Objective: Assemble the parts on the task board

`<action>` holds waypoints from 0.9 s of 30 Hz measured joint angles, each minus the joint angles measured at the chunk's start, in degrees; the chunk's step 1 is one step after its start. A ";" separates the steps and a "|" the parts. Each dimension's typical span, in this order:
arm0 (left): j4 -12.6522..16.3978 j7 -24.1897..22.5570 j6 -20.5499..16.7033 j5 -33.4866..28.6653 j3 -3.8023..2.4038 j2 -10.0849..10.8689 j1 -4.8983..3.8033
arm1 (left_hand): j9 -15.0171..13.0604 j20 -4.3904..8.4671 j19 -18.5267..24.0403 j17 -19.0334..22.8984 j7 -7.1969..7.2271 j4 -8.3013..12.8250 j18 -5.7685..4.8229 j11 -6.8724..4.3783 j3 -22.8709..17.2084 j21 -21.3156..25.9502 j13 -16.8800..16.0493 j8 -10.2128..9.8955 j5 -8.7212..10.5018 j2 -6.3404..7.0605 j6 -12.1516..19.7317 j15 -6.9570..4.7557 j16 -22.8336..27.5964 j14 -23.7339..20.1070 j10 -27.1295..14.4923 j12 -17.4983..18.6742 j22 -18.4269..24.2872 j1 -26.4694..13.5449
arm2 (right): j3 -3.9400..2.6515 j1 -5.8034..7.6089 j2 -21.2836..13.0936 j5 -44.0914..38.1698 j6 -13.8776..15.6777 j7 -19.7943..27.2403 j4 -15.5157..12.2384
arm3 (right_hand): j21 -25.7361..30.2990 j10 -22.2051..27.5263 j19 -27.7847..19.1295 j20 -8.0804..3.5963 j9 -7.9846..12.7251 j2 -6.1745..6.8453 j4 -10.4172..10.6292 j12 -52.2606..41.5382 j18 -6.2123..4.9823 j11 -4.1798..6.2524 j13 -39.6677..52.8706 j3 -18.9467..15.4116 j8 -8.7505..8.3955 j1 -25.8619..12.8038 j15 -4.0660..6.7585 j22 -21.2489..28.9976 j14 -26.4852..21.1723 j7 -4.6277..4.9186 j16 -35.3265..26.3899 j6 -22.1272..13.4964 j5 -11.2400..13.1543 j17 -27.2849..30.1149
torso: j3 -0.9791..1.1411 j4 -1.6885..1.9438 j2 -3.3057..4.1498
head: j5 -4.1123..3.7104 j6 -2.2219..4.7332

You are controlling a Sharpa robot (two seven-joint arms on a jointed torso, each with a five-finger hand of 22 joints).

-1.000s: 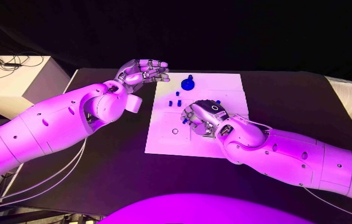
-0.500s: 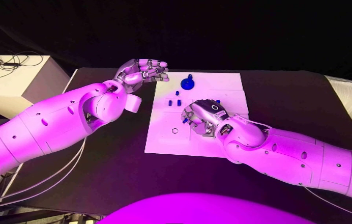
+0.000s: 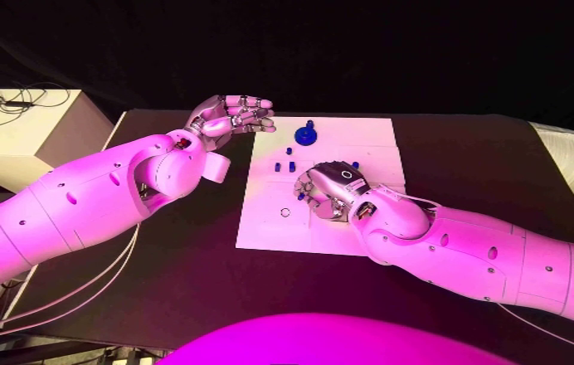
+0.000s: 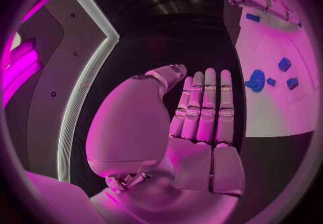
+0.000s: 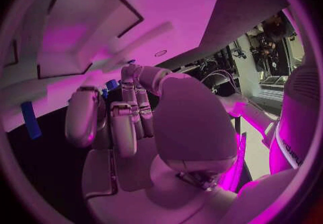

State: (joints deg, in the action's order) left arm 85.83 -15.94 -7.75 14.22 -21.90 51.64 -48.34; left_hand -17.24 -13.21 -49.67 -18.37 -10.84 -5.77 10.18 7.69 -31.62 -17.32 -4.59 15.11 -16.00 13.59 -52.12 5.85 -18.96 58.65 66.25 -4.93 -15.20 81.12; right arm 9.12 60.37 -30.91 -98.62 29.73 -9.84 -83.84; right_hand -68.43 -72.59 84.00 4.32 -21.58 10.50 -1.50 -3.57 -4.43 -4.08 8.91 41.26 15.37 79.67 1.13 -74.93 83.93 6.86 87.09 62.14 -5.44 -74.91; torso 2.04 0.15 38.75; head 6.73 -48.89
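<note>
The white task board [image 3: 269, 224] lies mid-table. On its far part stands a round blue part [image 3: 306, 136], with small blue parts [image 3: 284, 167] nearer. My right hand [image 3: 329, 189] is over the board's middle, fingers curled down toward it. A small blue part [image 5: 111, 84] shows right at its fingertips [image 5: 128, 73]; whether they pinch it is hidden. Another blue part [image 5: 28, 119] lies apart on the board. My left hand [image 3: 231, 116] hovers above the table off the board's far left corner, turned on its side, fingers [image 4: 205, 100] straight and empty. The left wrist view shows the round part [image 4: 255, 81] and the board [image 4: 272, 111].
A pale box [image 3: 42, 124] with cables stands at the table's left edge. Dark table top [image 3: 479, 158] surrounds the board. A small ring mark [image 3: 284, 213] sits on the board's near left area.
My right hand has stayed in place over the board. The left hand has stayed where it was.
</note>
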 measured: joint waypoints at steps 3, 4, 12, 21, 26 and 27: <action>0.01 0.01 0.00 0.00 0.00 0.00 0.00 | 0.05 0.00 0.00 0.00 0.00 0.00 0.00 0.00 0.00 0.00 0.00 0.00 0.00 0.00 0.00 0.00 0.22 0.00 0.00 0.29 0.06 0.00 | -0.01 0.01 0.20 -0.30 -0.47 -0.05 0.10 | 0.00 -0.18 0.00 0.00 0.00 0.02 -0.16 0.00 0.00 0.19 0.00 -0.16 -0.18 -0.78 0.00 0.00 0.00 0.20 0.00 -0.20 0.00 0.00 | 0.01 -0.02 -0.01 | 0.04 -0.03; 0.02 0.02 0.01 0.00 0.00 0.01 0.00 | 0.05 0.00 0.00 0.00 0.00 0.00 0.00 0.00 0.00 0.00 0.00 0.00 0.00 0.00 0.00 0.00 0.22 0.00 0.00 0.29 0.06 0.00 | -0.02 0.02 0.29 -0.37 -0.71 -0.05 0.18 | 0.25 -0.04 0.00 0.00 0.00 0.47 -0.14 -0.06 0.00 0.30 -0.14 -0.36 -0.22 -1.54 -0.08 0.00 0.08 0.72 0.00 -0.72 -0.78 0.00 | 0.01 -0.02 -0.01 | 0.05 -0.05; 0.06 0.06 0.02 0.00 0.00 0.09 0.00 | 0.05 0.00 0.00 0.01 0.00 0.00 0.00 0.00 0.00 0.00 0.00 0.00 0.00 0.00 0.00 0.00 0.22 0.00 0.00 0.29 0.06 0.00 | -0.07 0.09 0.52 -0.41 -2.41 0.34 0.44 | 5.96 7.54 -0.82 1.25 0.23 2.59 1.11 0.39 -0.01 -1.17 -2.69 -3.81 -2.45 -5.68 -1.13 3.41 0.08 1.32 -1.11 -4.04 -4.66 0.00 | -0.02 -0.02 -0.04 | 0.08 -0.16; 0.06 0.14 0.05 -0.01 0.00 0.20 0.00 | 0.05 0.00 0.01 -0.06 0.00 0.00 0.00 0.14 0.00 0.22 0.04 0.00 0.00 0.00 0.00 0.00 0.22 0.00 -0.14 0.29 0.19 0.00 | -0.04 0.07 0.35 -0.36 -3.01 0.83 0.40 | 9.78 11.43 -1.88 1.66 0.80 3.55 0.82 0.16 -0.89 -1.78 -4.02 -5.56 -3.89 -5.01 -1.54 5.89 0.08 1.68 -2.44 -5.44 -4.66 0.00 | -0.02 -0.04 -0.05 | 0.12 -0.25; 0.06 0.23 0.11 -0.01 0.00 0.22 0.00 | 0.04 0.01 0.01 -0.06 0.00 0.00 0.00 0.21 0.00 0.22 0.04 0.00 0.00 0.00 0.00 0.00 0.22 0.00 -0.21 0.29 0.19 0.00 | 0.05 -0.03 0.13 -0.33 -2.82 0.83 0.40 | 11.64 13.18 -2.17 1.95 1.12 3.78 0.72 -0.08 -0.89 -2.12 -4.59 -6.75 -4.81 -4.78 -1.88 7.12 -0.02 1.56 -2.78 -6.58 -4.66 0.00 | 0.02 -0.06 -0.05 | 0.08 -0.16; 0.06 0.25 0.12 -0.01 0.00 0.22 0.00 | 0.04 0.01 0.01 -0.06 0.00 0.00 0.00 0.21 0.00 0.22 0.04 0.00 0.00 0.00 0.00 0.00 0.39 0.00 -0.21 0.29 0.23 0.00 | 0.06 -0.03 0.08 -0.33 -2.74 0.82 0.39 | 11.85 13.49 -2.17 1.95 1.16 3.84 0.72 -0.07 -0.89 -2.18 -4.69 -7.06 -4.99 -4.70 -1.95 7.25 0.08 1.47 -2.78 -6.84 -4.66 0.00 | 0.04 -0.06 -0.05 | 0.05 -0.12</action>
State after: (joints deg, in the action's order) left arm 85.90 -15.69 -7.64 14.21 -21.90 51.86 -48.33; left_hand -17.20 -13.21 -49.67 -18.43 -10.84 -5.77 10.18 7.89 -31.62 -17.10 -4.54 15.11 -16.00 13.59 -52.12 5.85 -18.56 58.65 66.04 -4.64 -14.97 81.12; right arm 9.18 60.33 -30.83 -98.95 26.99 -9.01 -83.45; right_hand -56.58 -59.11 81.83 6.27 -20.42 14.34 -0.79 -3.64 -5.32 -6.25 4.22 34.20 10.38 74.97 -0.82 -67.68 84.02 8.33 84.31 55.31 -10.10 -74.91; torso 2.08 0.09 38.70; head 6.78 -49.01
